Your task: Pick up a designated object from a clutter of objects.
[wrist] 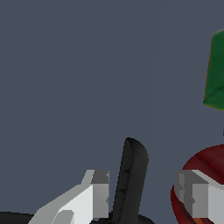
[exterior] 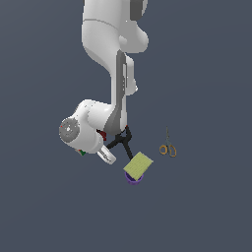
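The white arm [exterior: 106, 74] reaches down over the dark grey counter [exterior: 206, 74] and its bulk covers most of the clutter. From under the wrist the black spring clamp [exterior: 123, 141] pokes out, its two thin handles spreading in a V toward the exterior view's bottom edge. Just beyond the clamp lies the yellow-green flat block [exterior: 138, 165], tilted over the purple bowl [exterior: 133, 179], of which only a sliver of rim shows. The small orange-handled scissors [exterior: 168, 147] lie well apart, further to the exterior view's right. In the wrist view the pincer [wrist: 142, 197] is spread, one pale finger [wrist: 99, 194] on each side of a black clamp handle [wrist: 130, 181] that stands between them, with a gap toward the far finger. The dark red cup [wrist: 205, 164] sits right behind that far finger, and a green face of the puzzle cube [wrist: 215, 72] shows past it.
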Available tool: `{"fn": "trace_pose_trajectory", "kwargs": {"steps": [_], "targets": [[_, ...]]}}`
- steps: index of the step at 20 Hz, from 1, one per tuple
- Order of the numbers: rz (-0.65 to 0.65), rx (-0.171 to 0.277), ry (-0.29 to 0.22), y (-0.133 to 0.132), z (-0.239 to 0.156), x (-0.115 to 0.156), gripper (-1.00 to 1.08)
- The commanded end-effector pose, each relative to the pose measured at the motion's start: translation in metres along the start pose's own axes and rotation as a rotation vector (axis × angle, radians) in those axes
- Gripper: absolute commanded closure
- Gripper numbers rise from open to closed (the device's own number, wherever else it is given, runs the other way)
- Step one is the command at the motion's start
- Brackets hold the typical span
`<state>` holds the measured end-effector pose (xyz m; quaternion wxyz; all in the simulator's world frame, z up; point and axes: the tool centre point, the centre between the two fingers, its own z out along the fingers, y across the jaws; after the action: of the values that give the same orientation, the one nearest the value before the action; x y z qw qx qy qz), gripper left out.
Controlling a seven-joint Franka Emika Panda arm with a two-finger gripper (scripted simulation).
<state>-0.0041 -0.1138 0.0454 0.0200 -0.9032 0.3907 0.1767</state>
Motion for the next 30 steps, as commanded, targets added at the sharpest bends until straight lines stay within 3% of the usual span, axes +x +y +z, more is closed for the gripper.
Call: {"fn": "trace_pose_trajectory", "kwargs": {"steps": [1, 8, 9, 18, 19, 30], "targets": [[0.001, -0.001, -0.001, 0.0, 0.008, 0.0, -0.2], [0.005, -0.001, -0.001, 0.001, 0.026, 0.0, -0.2], [0.005, -0.001, -0.001, 0.001, 0.026, 0.0, 1.08], [0.005, -0.001, -0.001, 0.001, 0.026, 0.0, 1.08], [0.003, 0.014, 0.021, -0.002, 0.011, 0.004, 1.08], [0.004, 0.012, 0.019, -0.006, -0.025, -0.002, 1.08]]}}
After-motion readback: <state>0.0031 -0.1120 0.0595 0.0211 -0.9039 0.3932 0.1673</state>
